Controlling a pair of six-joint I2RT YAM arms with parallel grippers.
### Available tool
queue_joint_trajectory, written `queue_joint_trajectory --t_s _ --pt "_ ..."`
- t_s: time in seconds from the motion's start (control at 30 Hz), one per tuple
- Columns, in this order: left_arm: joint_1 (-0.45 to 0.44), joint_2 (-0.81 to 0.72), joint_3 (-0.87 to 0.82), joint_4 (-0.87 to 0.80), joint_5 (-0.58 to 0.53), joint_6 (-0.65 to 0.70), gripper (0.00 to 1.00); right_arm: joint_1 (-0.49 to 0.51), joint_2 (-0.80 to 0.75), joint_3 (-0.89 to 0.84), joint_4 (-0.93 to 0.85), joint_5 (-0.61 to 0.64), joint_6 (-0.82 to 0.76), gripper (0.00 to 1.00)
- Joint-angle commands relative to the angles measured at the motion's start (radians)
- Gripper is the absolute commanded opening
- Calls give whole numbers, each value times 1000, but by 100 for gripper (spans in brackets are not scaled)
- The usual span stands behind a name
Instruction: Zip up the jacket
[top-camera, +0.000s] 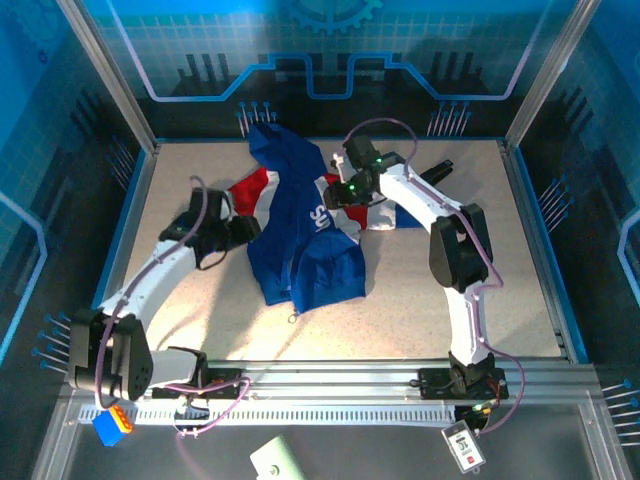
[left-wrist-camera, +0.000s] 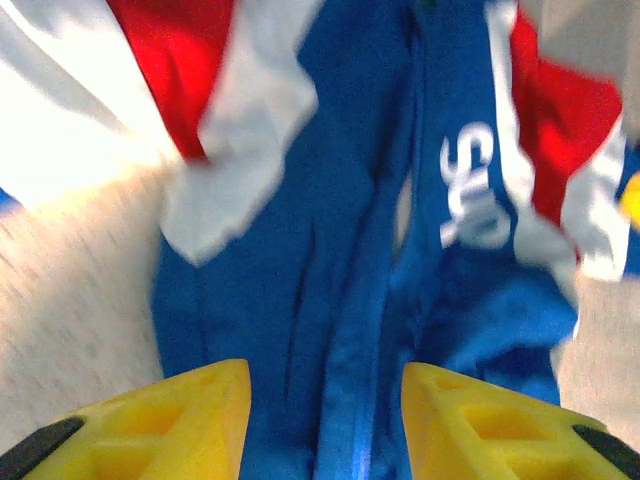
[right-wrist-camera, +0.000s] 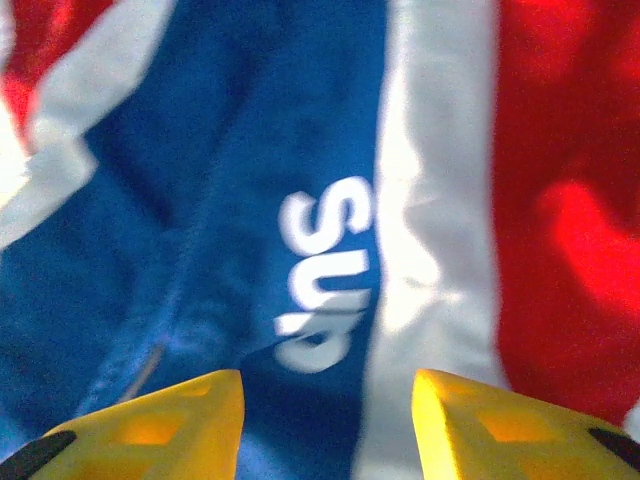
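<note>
The jacket (top-camera: 300, 235) lies spread out in the middle of the table, royal blue with red and white panels and its hood towards the back. My left gripper (top-camera: 240, 232) is at its left edge. In the left wrist view it (left-wrist-camera: 325, 420) is open, its yellow fingers (left-wrist-camera: 190, 420) apart over the blue front folds of the jacket (left-wrist-camera: 340, 250). My right gripper (top-camera: 335, 195) hangs over the chest on the right side. Its yellow fingers (right-wrist-camera: 150, 425) are also spread, so that gripper (right-wrist-camera: 328, 425) is open above the jacket's (right-wrist-camera: 250, 150) white "Sup" lettering (right-wrist-camera: 325, 270) and white panel.
A small black object (top-camera: 440, 168) lies on the table at the back right, behind the right arm. Blue enclosure walls ring the table, and a metal rail (top-camera: 340, 385) runs along the near edge. Bare tabletop (top-camera: 420, 300) stretches in front of the jacket.
</note>
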Motion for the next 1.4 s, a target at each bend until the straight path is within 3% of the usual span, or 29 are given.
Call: queue_joint_trajectory --t_s 0.0,0.1,0.3,0.5,0.9,1.13,1.23,1.37 --pt "-120 -52 -70 -82 -39 -107 44 82 -73 -101 12 -53 58 49" --pt "-208 -105 -164 -42 -77 -205 43 155 -118 -205 49 -101 110 48" --pt "-297 -177 -330 60 -135 -338 40 256 -179 -381 143 -148 186 43" --pt "-348 -166 -380 96 -152 -381 39 275 -186 -458 199 -154 229 31" --pt "-406 -61 -374 137 -168 -407 38 289 -254 -505 235 -103 251 34" --pt "-407 -125 -458 175 -189 -425 18 328 -210 -424 251 -118 266 27" --pt "-406 -139 -465 174 -196 -410 17 342 -154 -381 264 -131 289 29" --pt "-406 -121 -445 171 -193 -369 17 363 -84 -337 285 -106 302 44"
